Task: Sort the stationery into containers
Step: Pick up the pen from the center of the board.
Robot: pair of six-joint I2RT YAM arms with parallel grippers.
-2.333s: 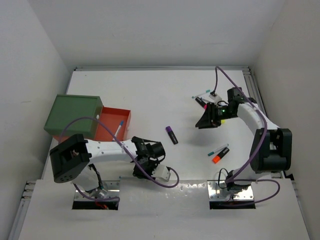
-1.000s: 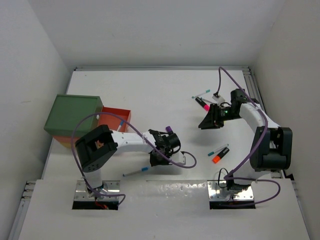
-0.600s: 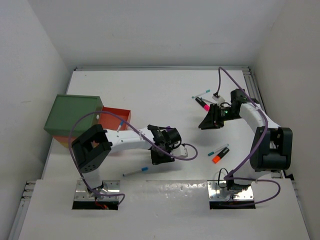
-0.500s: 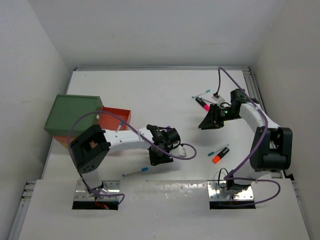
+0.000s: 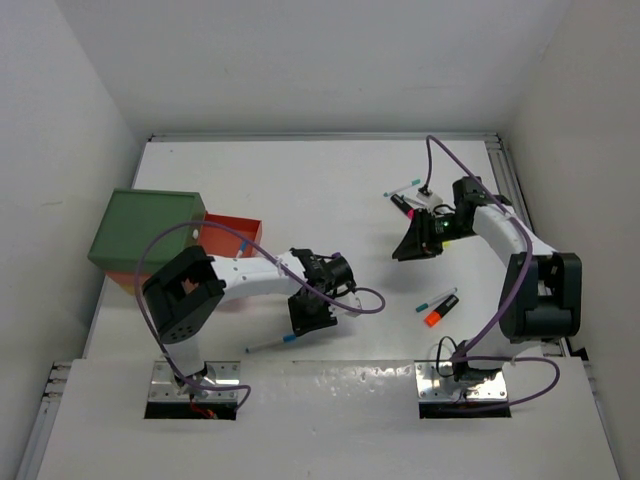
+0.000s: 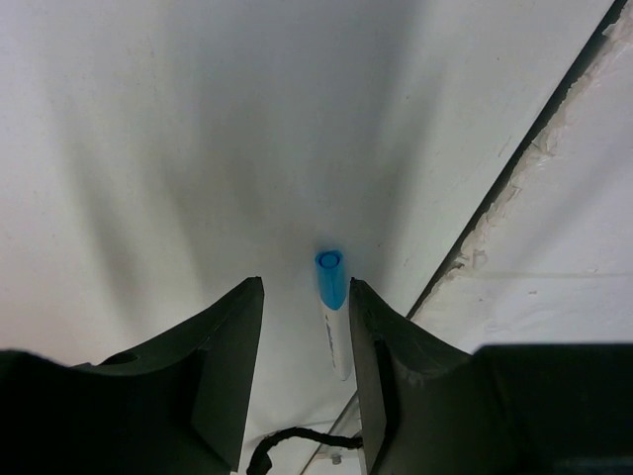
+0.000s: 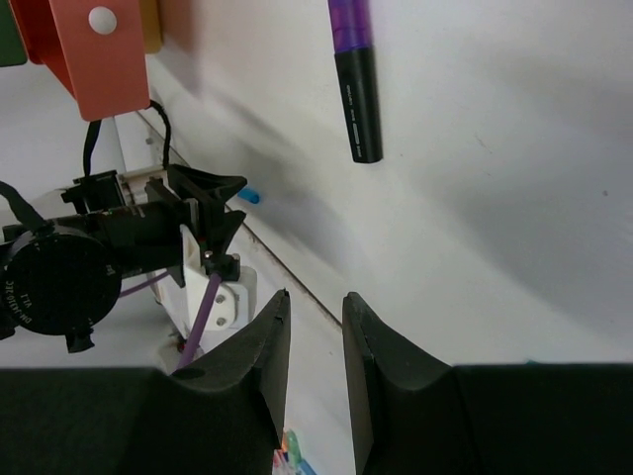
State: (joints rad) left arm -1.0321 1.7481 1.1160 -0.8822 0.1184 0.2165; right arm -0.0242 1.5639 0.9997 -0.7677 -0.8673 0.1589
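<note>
A white pen with a blue cap (image 6: 332,297) lies on the table between the fingers of my open left gripper (image 6: 304,289), closer to the right finger; from above the pen (image 5: 272,343) is near the front edge, with the left gripper (image 5: 308,318) over its capped end. My right gripper (image 5: 405,248) hovers open and empty at the right, facing a purple-and-black highlighter (image 7: 354,89). The dark green container (image 5: 148,230) and the red-orange container (image 5: 232,238) stand at the left. A sliver of yellow container (image 7: 150,25) shows beside the red-orange one.
Behind the right gripper lie thin pens (image 5: 404,188) and a pink highlighter (image 5: 404,207). A teal-capped pen (image 5: 436,299) and an orange highlighter (image 5: 438,313) lie at the front right. Purple cables loop off both wrists. White walls close in the table on three sides.
The left gripper has opened slightly and shifted toward the back right, now low over the blue-capped pen. The right gripper has barely moved.
</note>
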